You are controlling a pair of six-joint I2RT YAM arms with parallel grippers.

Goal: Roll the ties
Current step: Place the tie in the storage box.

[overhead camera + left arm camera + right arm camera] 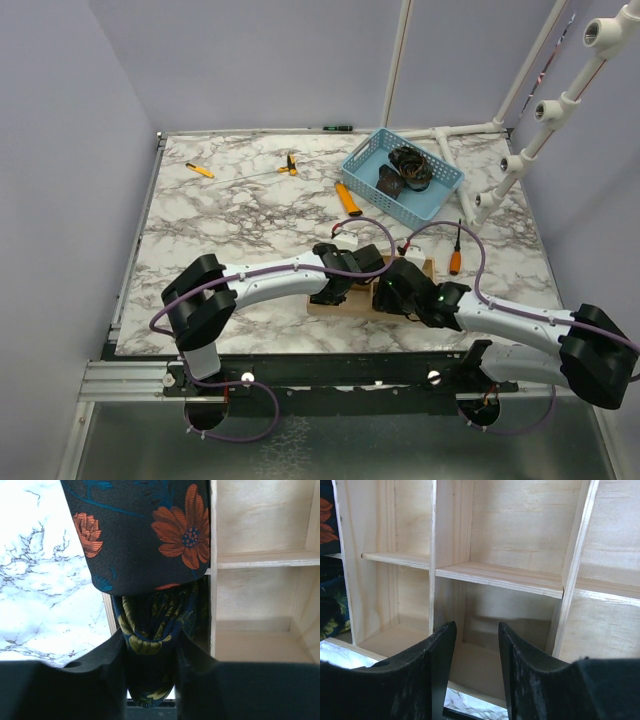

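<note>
Left fingers (112,680) pinch the navy tie (150,625), a folded bundle printed with yellow-green leaves. The fabric fills the gap between both pads. The navy tie sits in the end column of the wooden divider box (260,560), with a thin wooden wall on one side and a partition on the other. Directly beyond it lies the dark tie (145,535), printed with orange-red flowers. Its rounded edge overlaps the far end of the navy tie. Marble tabletop (45,590) shows beside the box in the left wrist view.

Right fingers (440,670) stand spread, with nothing between them. They point into the wooden divider box, whose bare compartments fill the right wrist view. A strip of both ties shows at the left edge of that view.

Top view: both arms reach to the middle of the near edge of the tabletop. The wrists are close together above the box and largely hide it. A blue basket (352,165) stands at the far right of the tabletop, well apart from the box, and holds two dark coils (408,162). Orange-handled tools (348,198) lie scattered on the tabletop: one just beside the basket, one near the box, others toward the far left.
</note>
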